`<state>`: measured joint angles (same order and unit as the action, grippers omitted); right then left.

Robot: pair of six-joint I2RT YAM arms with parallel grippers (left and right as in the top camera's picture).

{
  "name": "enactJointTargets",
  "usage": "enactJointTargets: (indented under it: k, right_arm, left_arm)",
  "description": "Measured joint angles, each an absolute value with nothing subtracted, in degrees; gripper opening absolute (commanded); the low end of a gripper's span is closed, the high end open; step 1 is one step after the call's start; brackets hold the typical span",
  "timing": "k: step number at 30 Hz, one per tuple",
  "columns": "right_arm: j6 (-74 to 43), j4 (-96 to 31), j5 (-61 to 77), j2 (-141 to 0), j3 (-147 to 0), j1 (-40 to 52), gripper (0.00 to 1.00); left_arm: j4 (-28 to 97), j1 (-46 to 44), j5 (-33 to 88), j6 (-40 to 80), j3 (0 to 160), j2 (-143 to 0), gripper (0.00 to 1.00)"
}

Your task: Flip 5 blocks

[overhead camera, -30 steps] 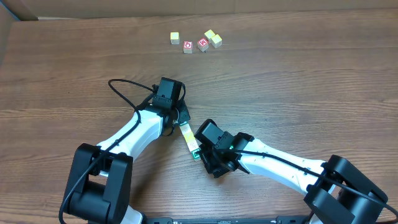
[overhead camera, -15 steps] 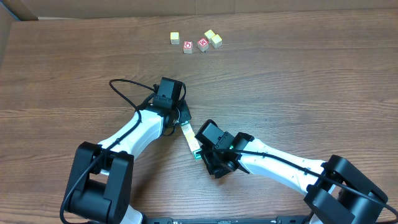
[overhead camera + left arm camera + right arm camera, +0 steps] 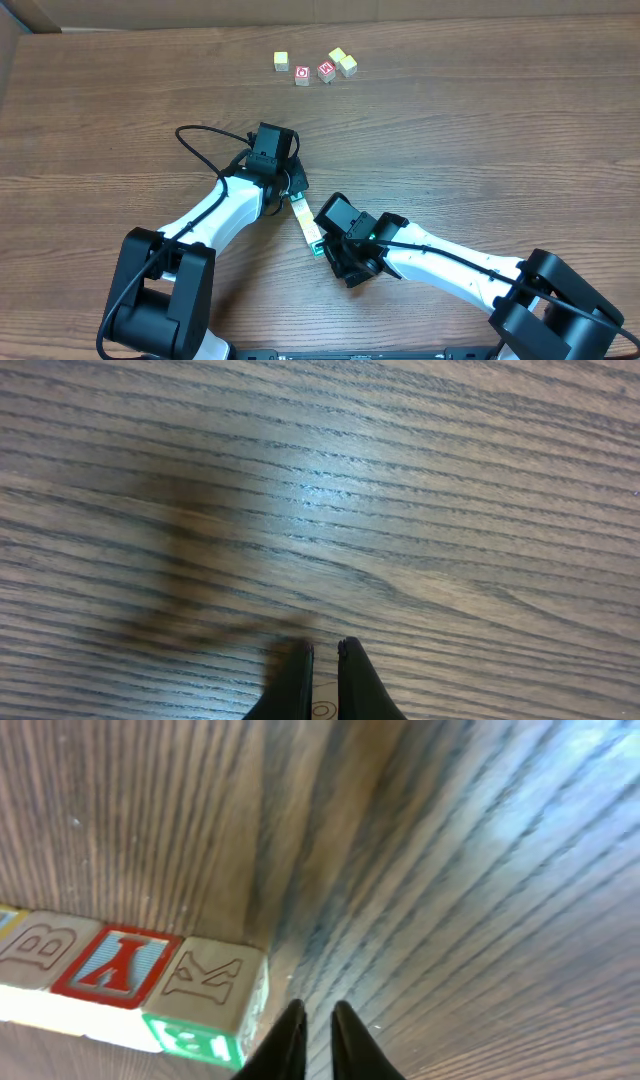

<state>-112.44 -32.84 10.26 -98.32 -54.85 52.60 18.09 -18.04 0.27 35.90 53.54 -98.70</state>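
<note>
Noting a short row of blocks (image 3: pixel 306 224) lying on the table (image 3: pixel 480 130) between the two wrists, packed face to face, with a green end toward the right arm. From overhead it reads as a cream sliver and I cannot count the cubes in it. The right wrist view gives four: the K block (image 3: pixel 215 982) at the end with a green side, the red-framed Y block (image 3: pixel 118 963) touching it, the B block, and a yellow-edged block cut off by the frame edge, with the rest of the row out of sight beyond. Right gripper (image 3: pixel 316 1012): fingers drawn nearly together, nothing between them, tips just beside the K block's end; whether they touch it I cannot tell. Left gripper (image 3: pixel 325 648): clenched and empty at the other end of the row, a bit of a cube showing between its fingertips in its own view. Handling, as I judge it: small wooden cubes, light, stiff and hard-faced, in no danger of crushing, but likely to skid on the grain or roll past one turn. Neighbours leave no gap for a finger, so the free long sides of the row, or the end cube, look like the places to take hold. A far cluster (image 3: pixel 326 71) of loose cubes, some red-faced, sits well apart; its letters are too small to read.
</note>
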Motion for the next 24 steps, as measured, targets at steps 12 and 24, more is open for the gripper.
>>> enactJointTargets:
  k: [12,24]
  right_arm:
    - [-112.4,-31.4,7.2,-98.3,-54.8,55.0,0.04]
    - [-112.5,-26.2,2.3,-99.9,-54.8,58.4,0.04]
  left_arm:
    - [18.2,-18.0,0.2,35.9,53.5,-98.7,0.04]
    - [18.7,-18.2,0.2,35.9,53.5,-98.7,0.04]
